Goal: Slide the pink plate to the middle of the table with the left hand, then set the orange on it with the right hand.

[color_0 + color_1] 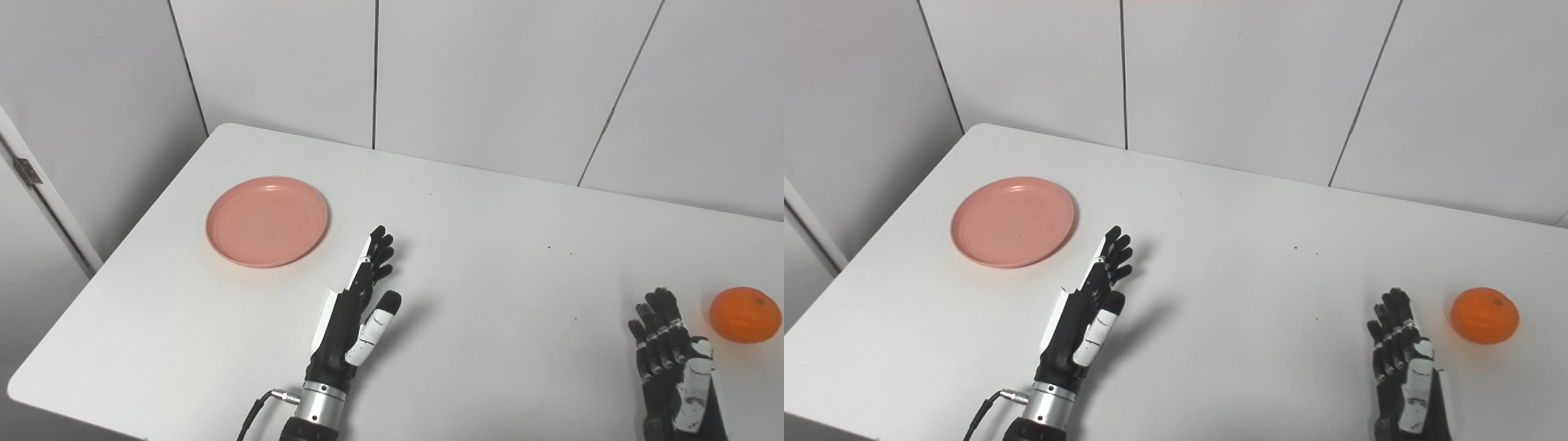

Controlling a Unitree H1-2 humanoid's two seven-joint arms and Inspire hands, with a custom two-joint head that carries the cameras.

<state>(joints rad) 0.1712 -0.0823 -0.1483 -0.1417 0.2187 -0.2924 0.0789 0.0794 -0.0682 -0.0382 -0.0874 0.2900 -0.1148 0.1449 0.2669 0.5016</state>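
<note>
The pink plate (267, 220) lies flat and bare on the left part of the white table (490, 245). My left hand (358, 306) stands edge-on to the right of and nearer than the plate, open, fingers straight and pointing away, not touching it. The orange (745, 314) rests on the table near the right edge. My right hand (670, 352) is just left of the orange, a small gap between them, open with fingers extended and nothing held.
The table's left edge and far left corner (18, 386) lie close to the plate. A white panelled wall (490, 79) stands behind the far edge. A cable (257, 407) hangs from my left wrist.
</note>
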